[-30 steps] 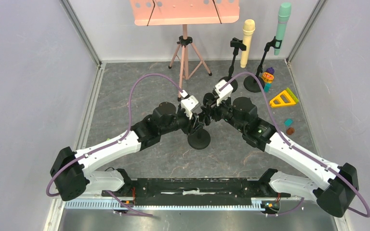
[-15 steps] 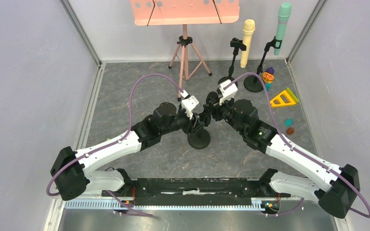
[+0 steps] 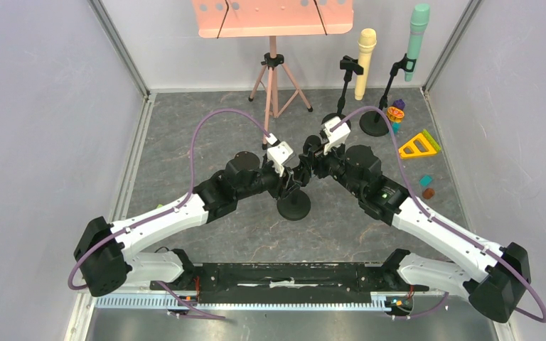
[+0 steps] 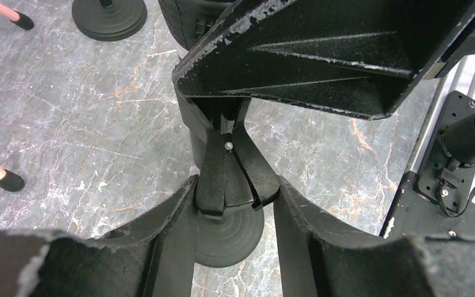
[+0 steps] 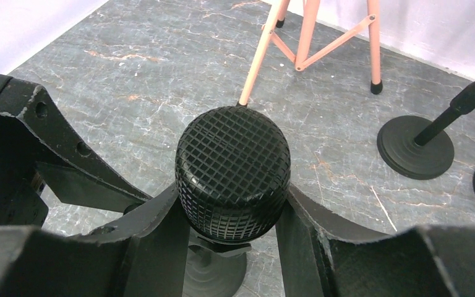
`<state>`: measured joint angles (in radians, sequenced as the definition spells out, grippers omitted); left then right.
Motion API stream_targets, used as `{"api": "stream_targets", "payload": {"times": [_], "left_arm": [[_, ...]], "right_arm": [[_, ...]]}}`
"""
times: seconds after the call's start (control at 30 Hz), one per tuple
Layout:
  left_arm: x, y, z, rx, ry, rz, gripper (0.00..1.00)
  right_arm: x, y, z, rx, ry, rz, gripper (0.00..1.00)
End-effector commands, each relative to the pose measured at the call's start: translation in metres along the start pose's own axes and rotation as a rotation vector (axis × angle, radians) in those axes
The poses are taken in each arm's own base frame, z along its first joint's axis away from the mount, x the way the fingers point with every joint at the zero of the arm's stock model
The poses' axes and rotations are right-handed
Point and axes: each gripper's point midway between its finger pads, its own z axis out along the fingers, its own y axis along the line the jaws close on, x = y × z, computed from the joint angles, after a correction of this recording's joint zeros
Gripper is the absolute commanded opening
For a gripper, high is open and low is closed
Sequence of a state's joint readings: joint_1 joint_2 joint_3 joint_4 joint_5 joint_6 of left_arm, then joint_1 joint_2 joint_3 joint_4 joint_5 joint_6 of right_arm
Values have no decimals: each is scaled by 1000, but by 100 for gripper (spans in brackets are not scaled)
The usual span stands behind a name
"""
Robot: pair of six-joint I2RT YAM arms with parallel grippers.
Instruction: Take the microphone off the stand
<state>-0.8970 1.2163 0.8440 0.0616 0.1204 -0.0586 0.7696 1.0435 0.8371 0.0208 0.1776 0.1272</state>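
Observation:
A black microphone with a gridded head stands in the clip of a black stand with a round base at mid table. My right gripper is shut on the microphone just under its head; in the top view the right gripper sits above the stand. My left gripper is shut on the stand's clip, its fingers pressing both sides. From above, the left gripper meets the right one over the base. The microphone body is hidden between the two grippers.
A pink music stand on a tripod stands at the back. A yellow microphone and a green microphone sit on their own black stands at back right. Small coloured toys lie at the right wall.
My right gripper has barely moved with the microphone. The left arm has held still on the stand.

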Motion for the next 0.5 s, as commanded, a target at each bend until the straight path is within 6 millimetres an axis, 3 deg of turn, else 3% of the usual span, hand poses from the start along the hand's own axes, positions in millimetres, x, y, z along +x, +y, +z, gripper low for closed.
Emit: {"api": "stream_targets", "payload": {"times": [0.0, 0.13, 0.2, 0.47], "left_arm": [[20, 5, -7, -35, 65, -25, 52], [7, 5, -8, -43, 19, -9, 44], [6, 9, -8, -68, 19, -6, 53], [8, 7, -4, -56, 40, -12, 55]], "right_arm": [[-13, -13, 2, 24, -40, -28, 17], [-8, -11, 3, 12, -29, -19, 17], [-9, -12, 2, 16, -32, -21, 17], [-9, -10, 3, 7, -27, -22, 17]]}}
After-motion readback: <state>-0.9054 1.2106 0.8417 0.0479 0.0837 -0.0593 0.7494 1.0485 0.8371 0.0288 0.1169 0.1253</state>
